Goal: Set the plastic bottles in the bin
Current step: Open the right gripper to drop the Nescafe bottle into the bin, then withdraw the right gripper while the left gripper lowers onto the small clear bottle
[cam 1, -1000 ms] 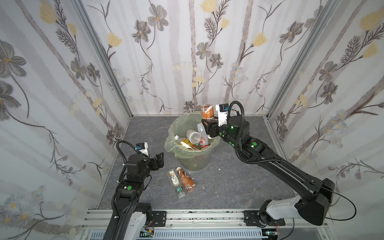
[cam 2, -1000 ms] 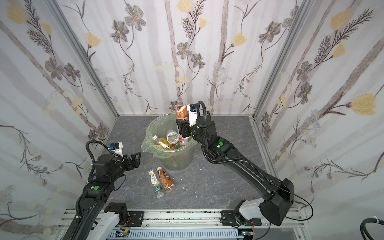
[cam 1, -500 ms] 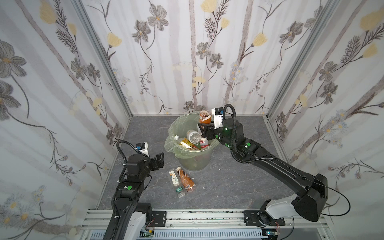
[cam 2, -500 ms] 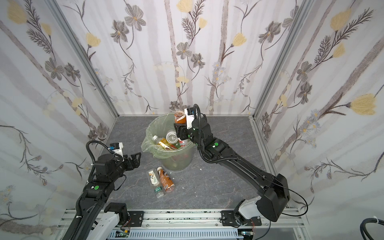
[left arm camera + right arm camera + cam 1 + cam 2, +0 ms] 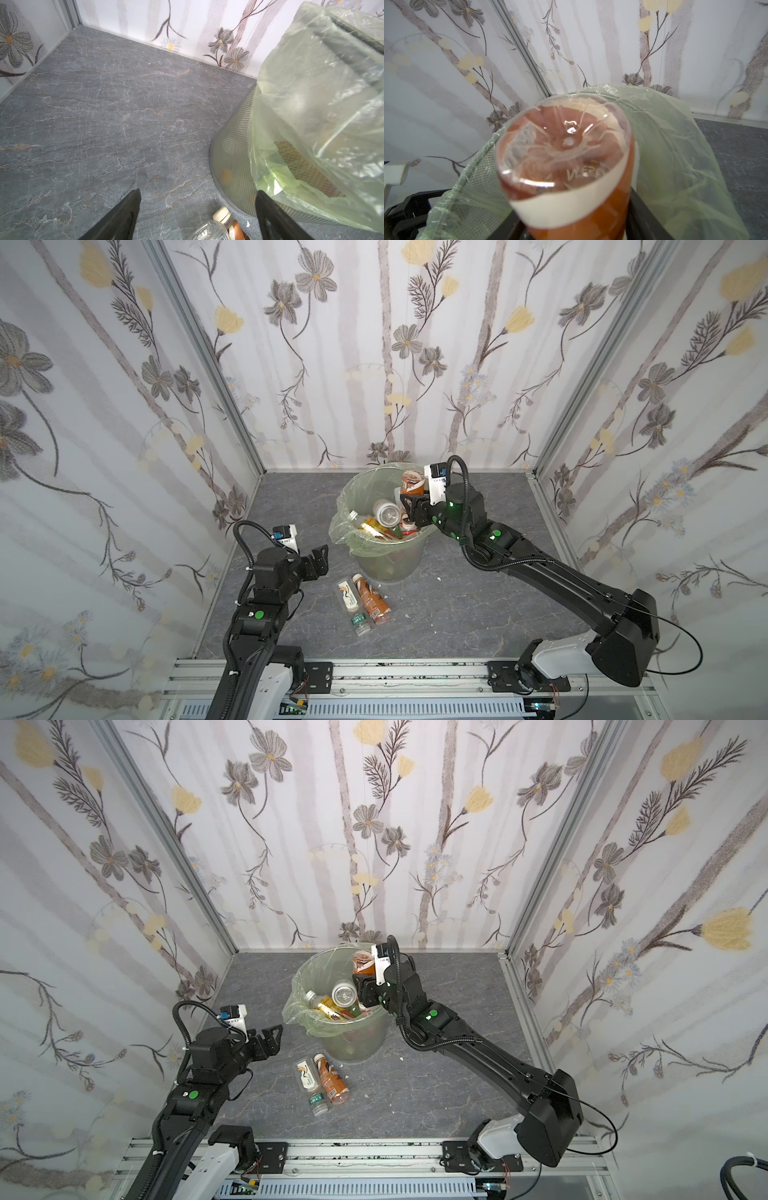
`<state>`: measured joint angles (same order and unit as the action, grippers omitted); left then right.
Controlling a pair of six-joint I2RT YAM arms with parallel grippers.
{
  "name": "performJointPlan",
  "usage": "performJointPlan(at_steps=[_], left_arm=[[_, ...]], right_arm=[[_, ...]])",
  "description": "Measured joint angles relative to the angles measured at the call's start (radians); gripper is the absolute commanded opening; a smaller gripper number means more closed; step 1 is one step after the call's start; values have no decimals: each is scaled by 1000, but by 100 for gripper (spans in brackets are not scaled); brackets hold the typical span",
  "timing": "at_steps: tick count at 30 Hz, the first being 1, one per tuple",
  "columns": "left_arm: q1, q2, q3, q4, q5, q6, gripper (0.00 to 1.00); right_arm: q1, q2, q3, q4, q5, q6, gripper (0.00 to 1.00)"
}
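We see a grey marbled tabletop. The bin stands on it. At the bin's 7 o'clock, a brown bottle and a clear bottle lie side by side.

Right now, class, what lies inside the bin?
In the bin, a clear bottle and a white-capped, yellow-label bottle lie on top. Whatever lies beneath them is covered; the bag blurs the rest.

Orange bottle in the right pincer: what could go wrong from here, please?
1. The orange bottle stands base-up in the right pincer near the far rim of the bin; released there, it might fall outside.
2. Bottles already pile near the rim, so it could roll off.
3. The pincer might snag the bag.
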<state>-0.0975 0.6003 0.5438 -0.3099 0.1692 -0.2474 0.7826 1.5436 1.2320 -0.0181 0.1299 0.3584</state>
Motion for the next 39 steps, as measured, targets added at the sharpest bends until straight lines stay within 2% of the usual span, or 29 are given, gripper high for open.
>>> performJointPlan(at_steps=[5,9,19,28,33,39], left_arm=[[0,2,0,1,3,0,88],[0,2,0,6,5,0,88],[-2,21,0,6,20,0,88],[-21,57,-2,11,56,-54,89],[-60,75,-15,16,47,-103,88],[-137,111,-33,19,-31,-167,89]], right_arm=[[0,-21,-1,-24,7,0,73],[0,-22,-1,-35,8,4,79],[3,-103,-25,-63,17,6,81],[-1,-236,-160,-19,61,-28,83],[-23,-281,-211,-8,86,-47,84],[-56,-330,-271,2,111,-53,87]])
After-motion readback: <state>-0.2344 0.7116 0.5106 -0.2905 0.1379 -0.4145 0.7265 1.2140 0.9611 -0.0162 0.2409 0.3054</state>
